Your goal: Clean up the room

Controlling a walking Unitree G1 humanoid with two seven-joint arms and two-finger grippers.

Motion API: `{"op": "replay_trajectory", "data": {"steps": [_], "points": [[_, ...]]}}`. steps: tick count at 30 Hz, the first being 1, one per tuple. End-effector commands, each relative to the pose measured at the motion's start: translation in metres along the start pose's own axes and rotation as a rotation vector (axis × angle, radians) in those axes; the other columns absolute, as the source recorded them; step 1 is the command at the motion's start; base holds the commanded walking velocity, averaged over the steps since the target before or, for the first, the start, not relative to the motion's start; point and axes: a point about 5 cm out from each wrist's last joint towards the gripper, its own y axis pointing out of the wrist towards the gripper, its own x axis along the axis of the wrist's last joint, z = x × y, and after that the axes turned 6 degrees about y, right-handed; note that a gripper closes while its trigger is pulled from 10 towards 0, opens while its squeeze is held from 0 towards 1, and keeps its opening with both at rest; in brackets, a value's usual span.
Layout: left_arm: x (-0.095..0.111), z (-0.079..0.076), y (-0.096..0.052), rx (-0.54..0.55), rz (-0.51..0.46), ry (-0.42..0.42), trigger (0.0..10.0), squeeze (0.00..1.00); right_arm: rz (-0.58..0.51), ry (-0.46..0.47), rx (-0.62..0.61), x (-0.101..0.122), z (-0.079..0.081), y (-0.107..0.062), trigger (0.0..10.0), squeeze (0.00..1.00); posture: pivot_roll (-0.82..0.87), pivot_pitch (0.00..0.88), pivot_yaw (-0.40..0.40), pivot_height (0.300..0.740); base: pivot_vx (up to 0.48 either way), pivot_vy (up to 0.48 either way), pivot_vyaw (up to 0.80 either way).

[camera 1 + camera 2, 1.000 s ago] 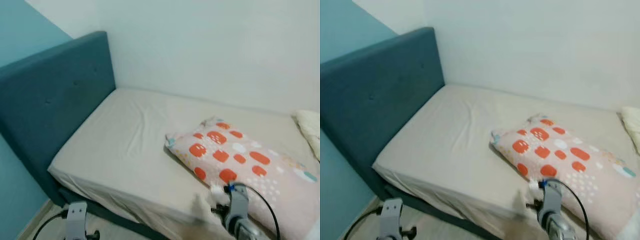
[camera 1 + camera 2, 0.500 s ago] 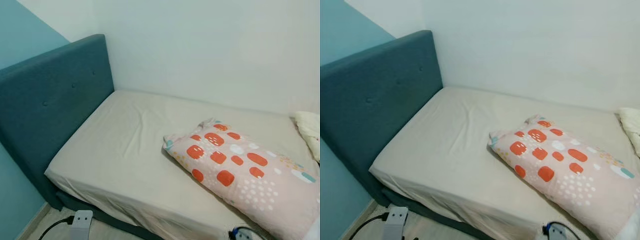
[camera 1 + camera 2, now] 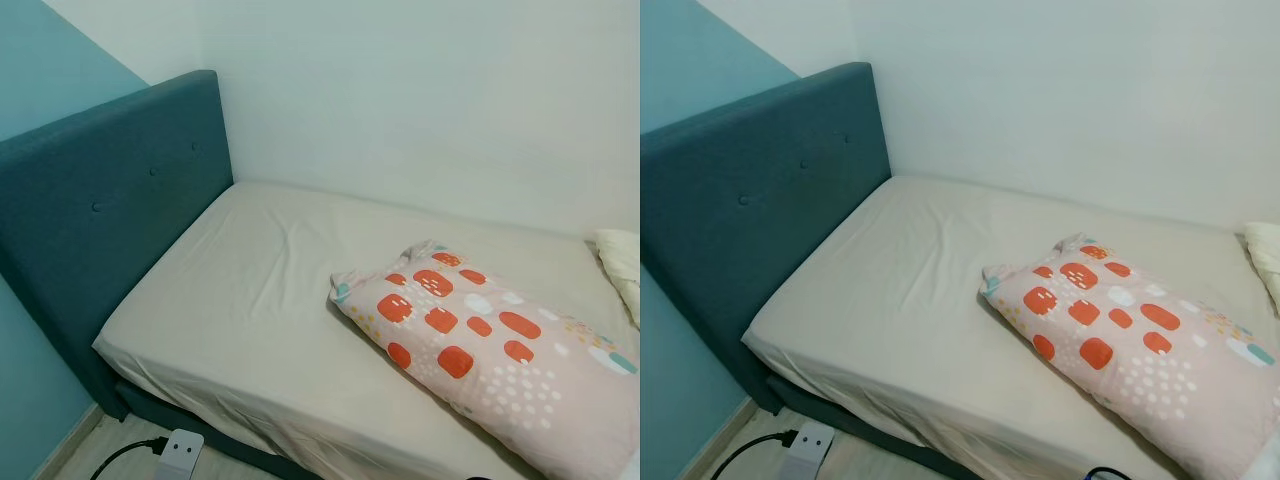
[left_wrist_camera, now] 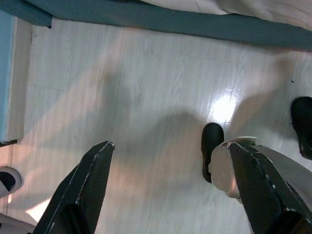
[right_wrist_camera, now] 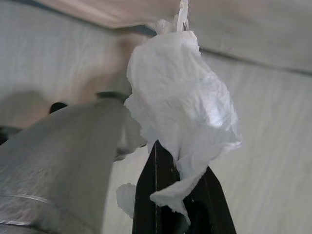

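My right gripper [image 5: 178, 195]: hanging low beside the bed [image 3: 250, 300], over pale floor [image 4: 146, 87], fingers pinched together on a crumpled white tissue [image 5: 180, 102] that bunches up past the tips.

My left gripper [image 4: 165, 195]: pointing down at a slant at the floor, fingers [image 4: 87, 185] spread wide, nothing between them. My own black foot [image 4: 212, 151] stands below it.

Bed: beige sheet, teal headboard [image 3: 100, 220] at its left end, against a white wall [image 3: 420, 100].

Pillow [image 3: 490, 350]: pink with orange spots, lying slantwise on the bed's right part.

Cream bedding [image 3: 622, 262]: at the bed's far right edge.
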Motion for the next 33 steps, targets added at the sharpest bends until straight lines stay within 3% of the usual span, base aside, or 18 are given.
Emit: {"op": "replay_trajectory", "data": {"steps": [1, 5, 14, 22, 23, 25, 33], "points": [[-0.006, -0.005, 0.000, -0.017, 0.024, 0.002, 10.0, 0.00, -0.016, -0.021, 0.004, 0.009, 0.006, 0.001, 10.0, 0.00, 0.02, 0.000, -0.041, 0.740, 0.000, 0.000, 0.78], [-0.010, -0.008, -0.001, -0.022, 0.039, -0.008, 10.0, 0.00, -0.019, -0.043, 0.031, 0.011, 0.022, 0.003, 10.0, 0.00, 0.02, 0.000, -0.042, 0.740, 0.000, 0.000, 0.78], [-0.016, -0.016, -0.002, -0.043, 0.060, -0.020, 10.0, 0.00, -0.008, -0.086, 0.046, 0.010, 0.033, 0.004, 10.0, 0.00, 0.02, 0.000, -0.039, 0.740, 0.000, 0.000, 0.78], [0.004, -0.033, 0.003, -0.064, 0.035, -0.034, 10.0, 0.00, -0.010, -0.106, 0.038, 0.012, 0.036, 0.004, 10.0, 0.00, 0.02, 0.000, -0.032, 0.740, 0.000, 0.000, 0.78], [0.013, -0.045, 0.005, -0.078, 0.023, -0.029, 10.0, 0.00, -0.011, -0.109, 0.037, 0.011, 0.036, 0.004, 10.0, 0.00, 0.02, 0.000, -0.032, 0.740, 0.000, 0.000, 0.78], [0.018, -0.052, 0.005, -0.085, 0.017, -0.026, 10.0, 0.00, -0.011, -0.111, 0.037, 0.011, 0.036, 0.004, 10.0, 0.00, 0.02, 0.000, -0.032, 0.740, 0.000, 0.000, 0.78], [0.026, -0.065, 0.006, -0.099, 0.015, -0.020, 10.0, 0.00, -0.008, -0.123, 0.043, 0.010, 0.037, 0.004, 10.0, 0.00, 0.02, 0.000, -0.032, 0.740, 0.000, 0.000, 0.78]]}}
